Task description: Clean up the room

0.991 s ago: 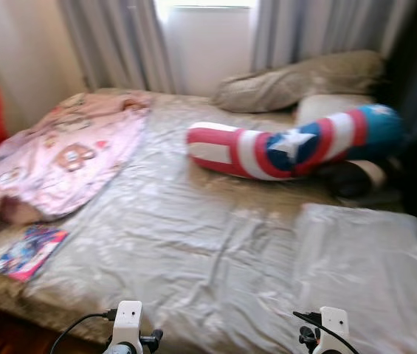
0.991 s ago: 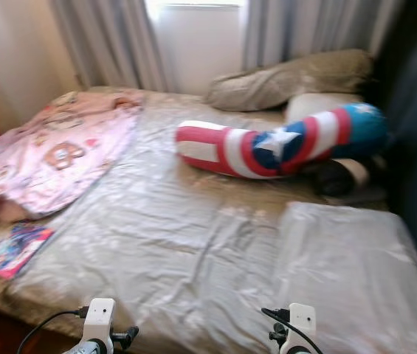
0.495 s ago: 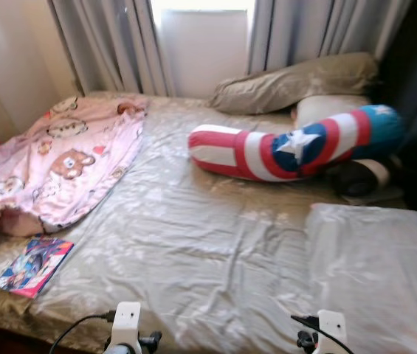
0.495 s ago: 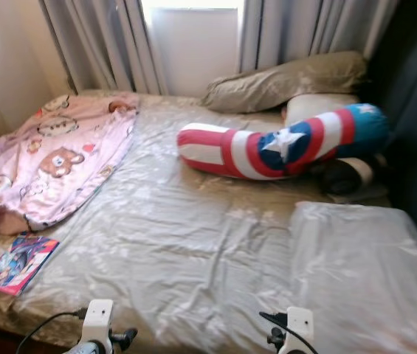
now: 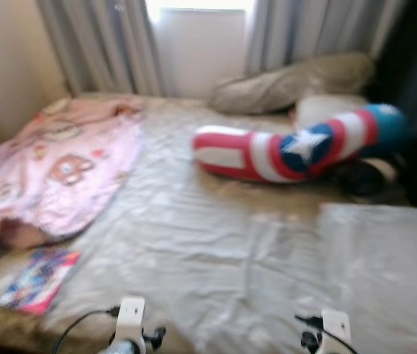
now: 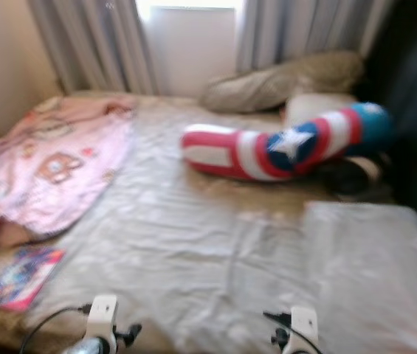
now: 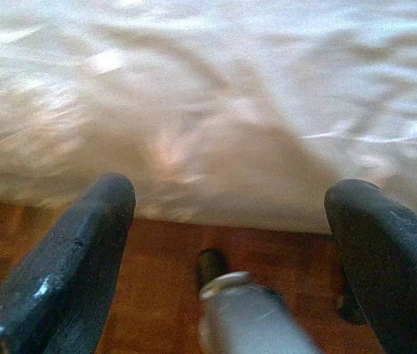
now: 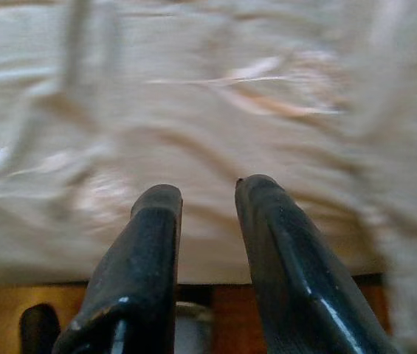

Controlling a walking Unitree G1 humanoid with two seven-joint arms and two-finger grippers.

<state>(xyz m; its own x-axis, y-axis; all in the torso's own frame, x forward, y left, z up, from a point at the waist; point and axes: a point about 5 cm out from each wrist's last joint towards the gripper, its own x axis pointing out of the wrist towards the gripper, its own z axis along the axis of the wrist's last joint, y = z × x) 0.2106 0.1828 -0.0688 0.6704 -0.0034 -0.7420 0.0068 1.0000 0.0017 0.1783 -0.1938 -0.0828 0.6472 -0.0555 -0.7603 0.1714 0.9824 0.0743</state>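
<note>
We look down over a wide bed (image 5: 215, 243) covered in a shiny, wrinkled beige sheet; the picture is a little blurred. Both of our arms are low at the near edge of the bed, held just short of it, with a white wrist module of each showing at the bottom of the head views.

Our left gripper (image 7: 230, 214) has its jaws wide apart, with nothing between them. Through the gap we see the sheet's hanging edge and a strip of reddish wooden floor (image 7: 156, 243) below it. Our right gripper (image 8: 207, 199) has its jaws close together with a narrow gap, and they hold nothing. It faces the same sheet edge.

On the left side of the bed lies a pink blanket (image 5: 53, 166) printed with cartoon bears, spread loosely and crumpled at its near end. Just beside that crumpled end, near the bed's front left corner, a colourful comic book (image 5: 38, 279) lies flat on the sheet.

Toward the right far side lies a long bolster pillow (image 5: 297, 147) in red, white and blue stripes with a white star. Behind it a beige pillow (image 5: 289, 81) lies against the grey curtains (image 5: 105, 44) below a bright window (image 5: 201, 7). A folded beige cover (image 5: 378, 251) lies at the near right.
</note>
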